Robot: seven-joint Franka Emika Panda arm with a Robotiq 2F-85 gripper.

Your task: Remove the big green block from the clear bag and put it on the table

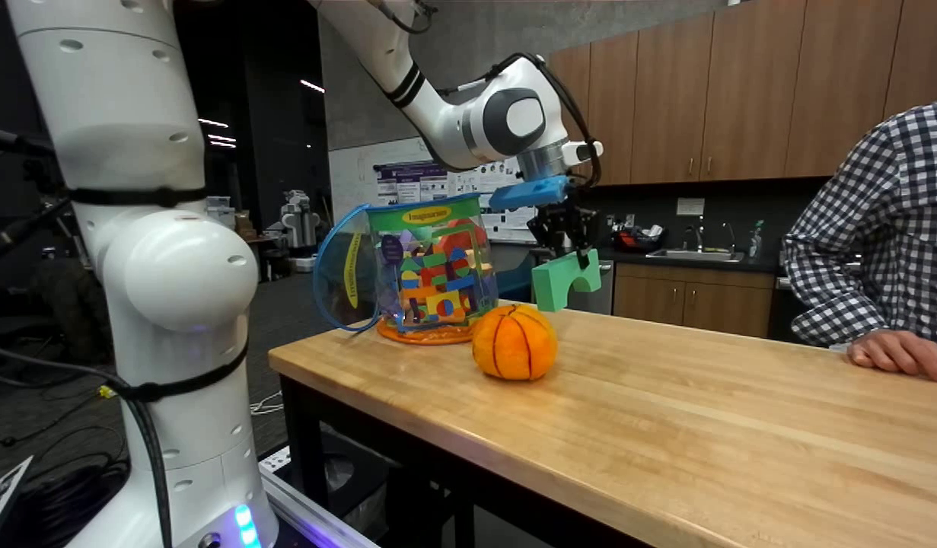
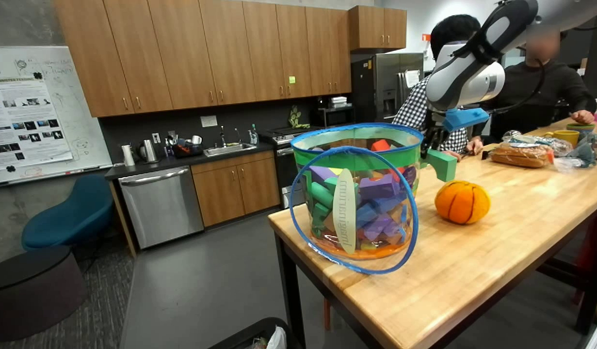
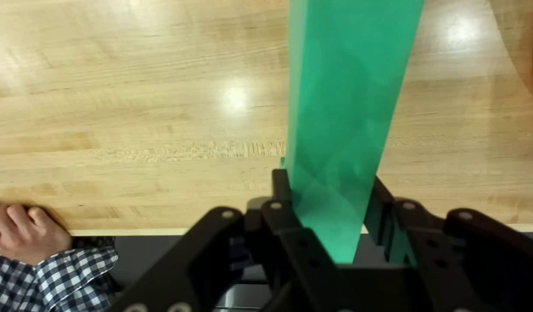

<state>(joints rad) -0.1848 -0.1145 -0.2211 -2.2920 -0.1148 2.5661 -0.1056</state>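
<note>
Gripping the block (image 3: 348, 112), the jaws hold it outside the bag (image 1: 466, 211) beside them, seemingly leaving only lowering and release onto the table (image 1: 704, 411) below.

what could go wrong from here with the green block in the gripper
The gripper holds the big green block near one end, so it might tilt or slip. Lowered off course, it could knock the nearby orange ball, which looks round enough to roll across the table.
</note>
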